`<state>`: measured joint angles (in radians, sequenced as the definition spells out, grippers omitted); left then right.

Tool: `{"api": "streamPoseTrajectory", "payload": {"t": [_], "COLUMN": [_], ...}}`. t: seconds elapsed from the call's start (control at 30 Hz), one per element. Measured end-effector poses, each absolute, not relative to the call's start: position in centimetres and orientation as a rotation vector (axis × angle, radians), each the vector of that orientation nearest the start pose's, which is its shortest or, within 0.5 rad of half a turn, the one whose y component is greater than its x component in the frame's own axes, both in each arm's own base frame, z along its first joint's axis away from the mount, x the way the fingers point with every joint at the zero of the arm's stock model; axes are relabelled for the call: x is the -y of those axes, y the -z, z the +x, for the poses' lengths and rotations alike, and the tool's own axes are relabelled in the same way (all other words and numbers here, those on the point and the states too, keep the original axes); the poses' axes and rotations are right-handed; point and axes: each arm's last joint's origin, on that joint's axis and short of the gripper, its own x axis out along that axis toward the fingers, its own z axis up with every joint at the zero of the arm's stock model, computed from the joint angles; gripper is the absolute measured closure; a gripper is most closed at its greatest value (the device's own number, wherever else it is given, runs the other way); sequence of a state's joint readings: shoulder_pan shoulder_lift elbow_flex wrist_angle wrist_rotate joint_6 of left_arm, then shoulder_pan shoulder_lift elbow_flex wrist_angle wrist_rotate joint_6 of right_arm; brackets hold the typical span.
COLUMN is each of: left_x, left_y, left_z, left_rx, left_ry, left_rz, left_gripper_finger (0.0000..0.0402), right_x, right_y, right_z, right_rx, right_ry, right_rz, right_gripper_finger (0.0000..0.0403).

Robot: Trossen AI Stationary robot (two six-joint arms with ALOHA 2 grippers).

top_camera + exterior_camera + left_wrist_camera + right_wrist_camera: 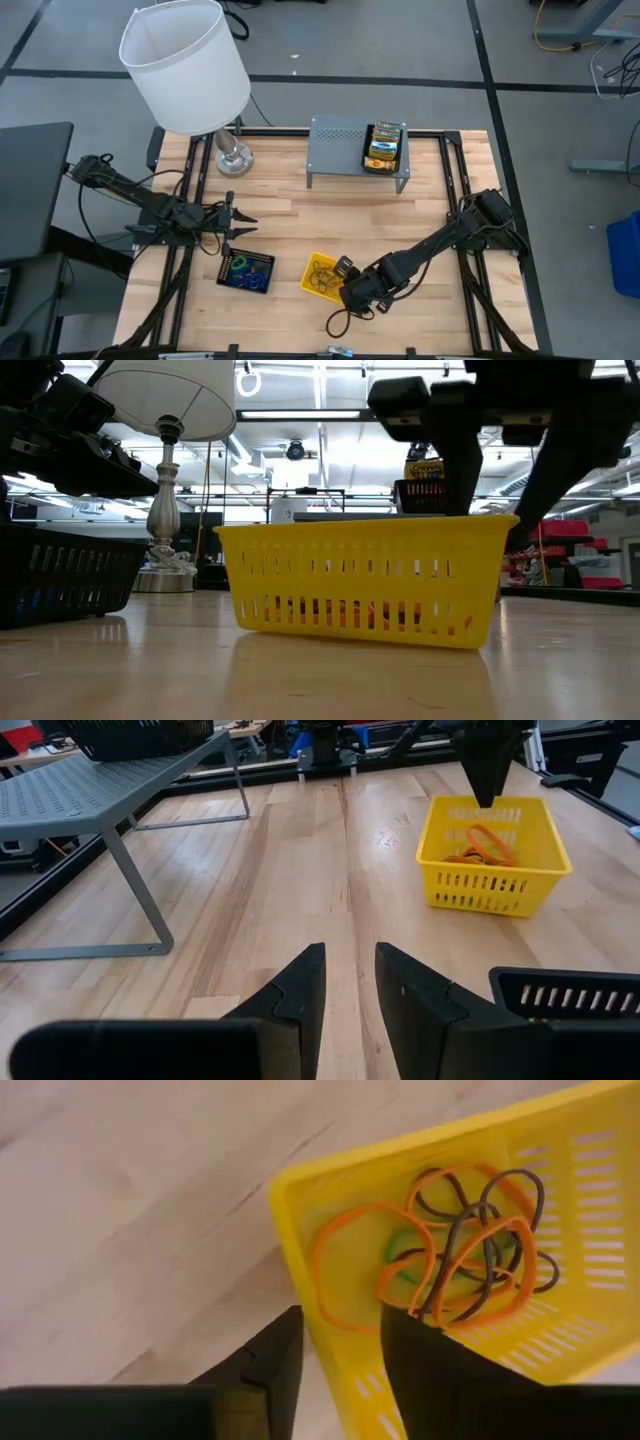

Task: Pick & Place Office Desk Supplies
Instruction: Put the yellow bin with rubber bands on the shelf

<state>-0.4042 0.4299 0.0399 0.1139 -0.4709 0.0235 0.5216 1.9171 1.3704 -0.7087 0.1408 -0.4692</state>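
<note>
Yellow plastic fills the right part of the right wrist view: the right gripper hangs over the near wall of the yellow tray, its 2 fingers a little apart with the tray's rim between them, one finger outside the wall and one inside. Nothing is clamped between them. Inside the tray lies a tangle of rubber bands, several orange loops, some dark ones and a green one underneath.

From above, the right gripper sits at the tray's right edge, near the front middle of the wooden table. Just left of the yellow tray is a black mesh tray holding blue and green loops.

The left gripper hovers just behind the black tray, its fingers parted by a narrow gap and holding nothing. Its wrist view looks across the table to the yellow tray with the right arm's fingers above it.

At the back of the table stands a grey perforated shelf; on its right end rests another black tray carrying crayon boxes. A lamp with a white shade stands at the back left.
</note>
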Motion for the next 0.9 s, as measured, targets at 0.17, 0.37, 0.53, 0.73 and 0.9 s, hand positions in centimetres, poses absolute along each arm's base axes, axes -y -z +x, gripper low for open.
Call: {"api": "streamPoseTrajectory", "payload": {"t": [0.17,0.37,0.53,0.73,0.9], "left_x": [3.5,3.5,3.5,3.5,3.5], "left_y": [-14.9,-14.8,-14.8,-14.8,-14.8], "left_z": [11.5,11.6,11.6,11.6,11.6], "left_rx": [-0.262,-0.268,-0.267,-0.267,-0.267], "left_ry": [-0.063,-0.063,-0.064,-0.064,-0.064], "left_rz": [0.145,0.147,0.143,0.142,0.141], "left_gripper_finger": [0.0303,0.0303,0.0303,0.0303,0.0303], "right_x": [-18.4,-17.6,-17.1,-16.8,-16.1], "right_y": [-17.6,-17.0,-16.6,-16.6,-17.1], "right_z": [33.3,33.7,33.7,33.7,34.0], "right_rx": [-1.067,-1.048,-1.051,-1.062,-1.118], "right_ry": [-0.563,-0.553,-0.552,-0.439,-0.366], "right_rz": [-0.870,-0.886,-0.941,-0.997,-0.919], "right_gripper_finger": [0.0287,0.0321,0.0366,0.0394,0.0396]}}
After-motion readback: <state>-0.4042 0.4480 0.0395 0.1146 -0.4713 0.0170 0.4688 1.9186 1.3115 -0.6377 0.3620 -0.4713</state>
